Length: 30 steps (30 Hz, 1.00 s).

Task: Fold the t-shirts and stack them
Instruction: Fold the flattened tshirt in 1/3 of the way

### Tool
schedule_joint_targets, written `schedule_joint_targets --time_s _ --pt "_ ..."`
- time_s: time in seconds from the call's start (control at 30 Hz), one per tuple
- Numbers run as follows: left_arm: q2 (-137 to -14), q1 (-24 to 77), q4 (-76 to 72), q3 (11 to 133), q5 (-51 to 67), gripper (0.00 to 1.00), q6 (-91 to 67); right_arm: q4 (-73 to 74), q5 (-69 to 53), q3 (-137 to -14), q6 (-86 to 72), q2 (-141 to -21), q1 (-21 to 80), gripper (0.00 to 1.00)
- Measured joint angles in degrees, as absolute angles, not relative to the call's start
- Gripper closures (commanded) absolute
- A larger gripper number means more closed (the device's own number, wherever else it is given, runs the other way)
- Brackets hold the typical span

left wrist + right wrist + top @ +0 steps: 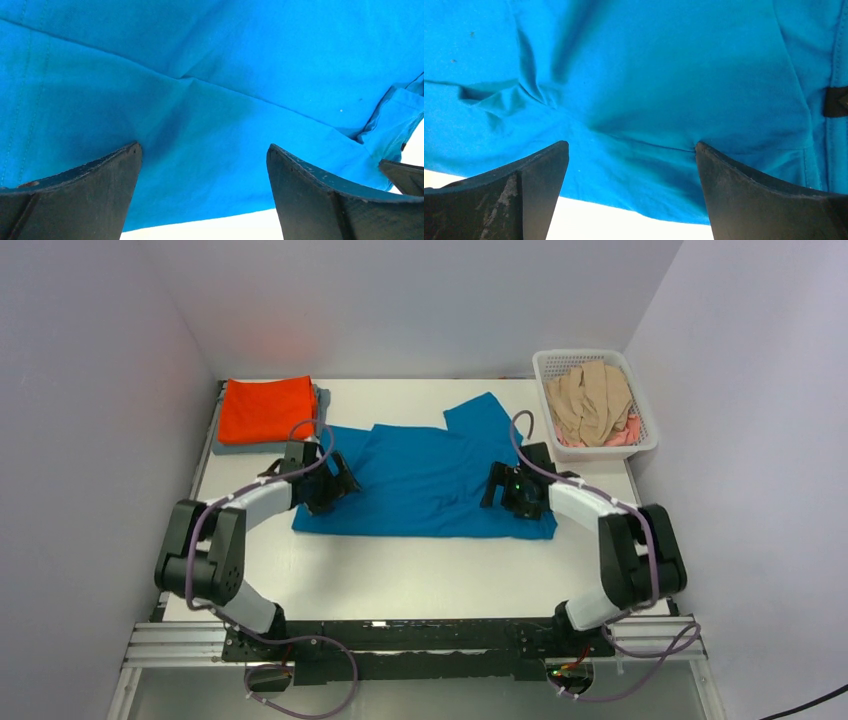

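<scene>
Your left gripper [335, 485] hangs with its jaws spread wide and nothing between them, low over the left side of the soft teal-blue cotton t-shirt [430, 485]. Your right gripper [505, 490] mirrors it on the shirt's right side, just as wide and just as empty. The shirt lies spread across the middle of the white table [400, 580], one sleeve pointing toward the far edge. The two arms probably sit level with each other so that you can pinch both sides at once and carry an even fold across.

At the far left corner a folded bright orange t-shirt [265, 408] rests on a grey t-shirt [322, 398], which looks like the stack this one should join. At the far right corner the white plastic lattice basket [600, 452] holds crumpled beige t-shirts [590, 400] over a pink one [628, 430].

You cannot tell from the wrist views whether the fingertips touch the cloth or hover just above it. The grey shirt shows only as a sliver, the second teal sleeve is not clearly visible, and the shirts in the basket cannot be counted.
</scene>
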State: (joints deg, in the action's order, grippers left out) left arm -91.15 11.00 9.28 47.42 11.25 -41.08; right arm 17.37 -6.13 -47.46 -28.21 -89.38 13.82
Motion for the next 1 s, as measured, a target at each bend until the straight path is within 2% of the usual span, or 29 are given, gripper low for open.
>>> schedule_joint_targets --time_s 0.3,0.6,0.7,0.83,1.0 --pt "-71.7 14.83 15.03 31.94 6.44 0.0 -44.95 24.53 -7.11 -35.07 -33.26 -73.56 14.59 0.0" --pt "-56.49 15.44 24.18 24.86 5.98 0.01 -48.36 37.19 -4.84 -32.95 -36.64 -66.32 14.76 0.0" --pt "-54.04 15.46 27.42 25.15 5.32 0.01 -48.1 38.13 -4.75 -33.21 -35.92 -64.93 14.72 0.0" --pt "-55.16 15.46 31.27 31.64 1.34 0.01 -46.74 37.52 -4.73 -37.91 -33.71 -64.03 14.72 0.0" --pt "-65.41 13.39 29.06 46.15 -4.99 0.0 -42.35 31.42 -4.75 -44.91 -31.88 -63.72 14.72 0.0"
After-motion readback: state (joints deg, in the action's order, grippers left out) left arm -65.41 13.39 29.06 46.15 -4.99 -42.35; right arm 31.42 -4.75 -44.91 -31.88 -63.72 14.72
